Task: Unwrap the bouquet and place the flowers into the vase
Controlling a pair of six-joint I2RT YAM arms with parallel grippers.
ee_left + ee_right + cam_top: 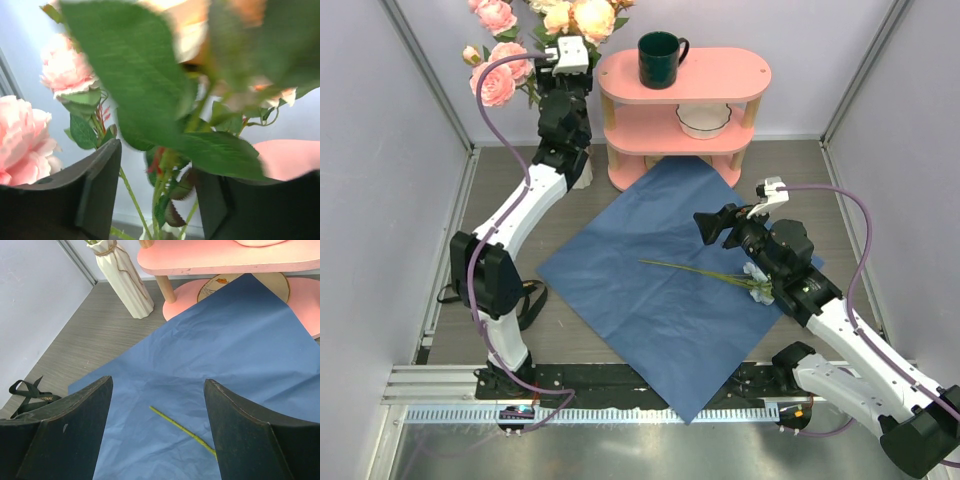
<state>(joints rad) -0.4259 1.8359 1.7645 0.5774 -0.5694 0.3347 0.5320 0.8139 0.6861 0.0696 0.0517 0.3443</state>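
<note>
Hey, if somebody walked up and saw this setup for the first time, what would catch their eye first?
The big blue paper sheet spread flat across the middle of the table, with one green-stemmed flower lying on it under the open right claw. Next, the pink and peach flowers bunched at the back left, the left claw up among their stems, beside a pink shelf holding a dark green mug.

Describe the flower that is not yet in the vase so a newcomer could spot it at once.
Start at the pink shelf at the back; a blue paper sheet spreads in front of it. On its right half lies one thin green stem, pale bloom at its right end. Unlike the roses standing in the vase, it lies flat and alone.
</note>
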